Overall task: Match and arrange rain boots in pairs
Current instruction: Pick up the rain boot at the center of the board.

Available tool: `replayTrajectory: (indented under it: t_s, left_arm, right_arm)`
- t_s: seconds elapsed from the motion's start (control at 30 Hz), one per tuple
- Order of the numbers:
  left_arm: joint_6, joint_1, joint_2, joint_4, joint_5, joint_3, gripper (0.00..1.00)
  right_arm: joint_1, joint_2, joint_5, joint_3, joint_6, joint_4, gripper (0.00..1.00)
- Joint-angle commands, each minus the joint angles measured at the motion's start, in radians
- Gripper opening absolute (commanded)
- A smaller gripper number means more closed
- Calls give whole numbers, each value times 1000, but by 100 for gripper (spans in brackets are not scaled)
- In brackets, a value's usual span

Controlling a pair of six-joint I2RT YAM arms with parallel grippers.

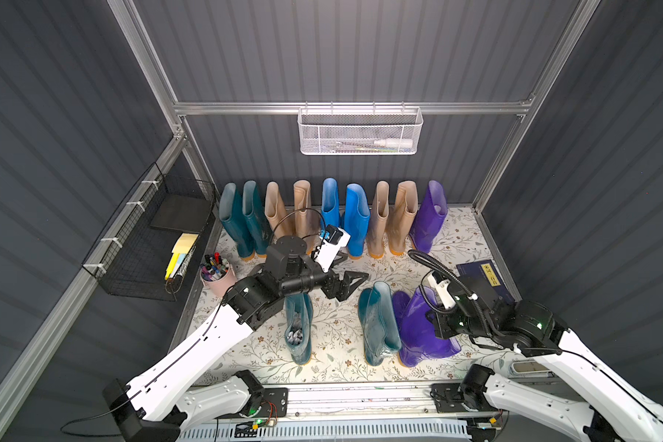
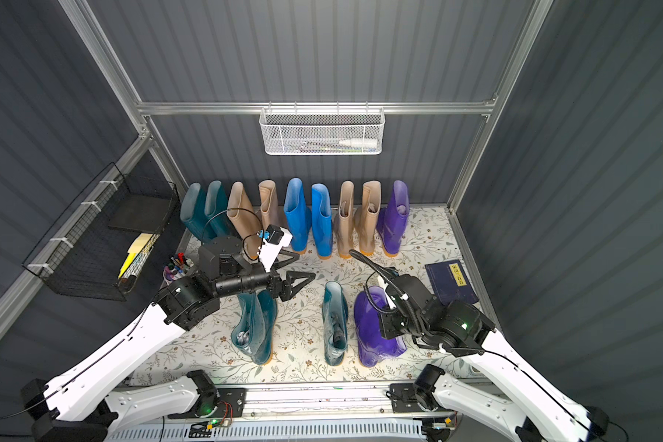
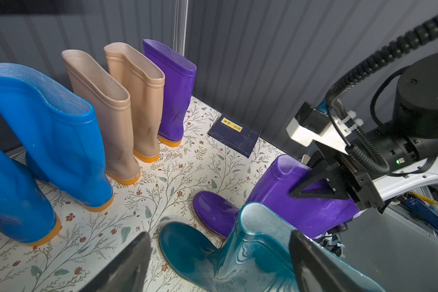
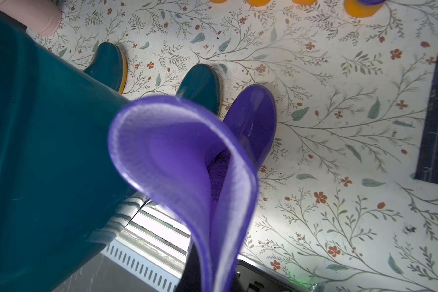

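The loose purple rain boot (image 1: 418,333) stands at the front of the tabletop (image 1: 456,237), just beside a dark teal boot (image 1: 377,325). The right end effector (image 3: 304,187) is clamped on its shaft rim. Lift straight up to clear the teal boot. Then set it upright next to the purple boot (image 1: 429,218) that ends the back row. The left end effector (image 1: 351,268) hangs wide and empty; route around it.

blue book (image 3: 234,136), yellow Chinese title label (image 3: 231,125), unreadable
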Motion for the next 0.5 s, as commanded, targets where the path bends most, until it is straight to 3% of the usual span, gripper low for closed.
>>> replayTrajectory:
  t_s: [0.0, 0.47]
  left_arm:
    - [-10, -3, -29, -18, -13, 1, 87]
    - [-14, -3, -44, -30, -2, 17, 87]
  right_arm:
    - [1, -40, 119, 39, -14, 55, 0]
    - [-69, -48, 319, 138, -115, 12, 0]
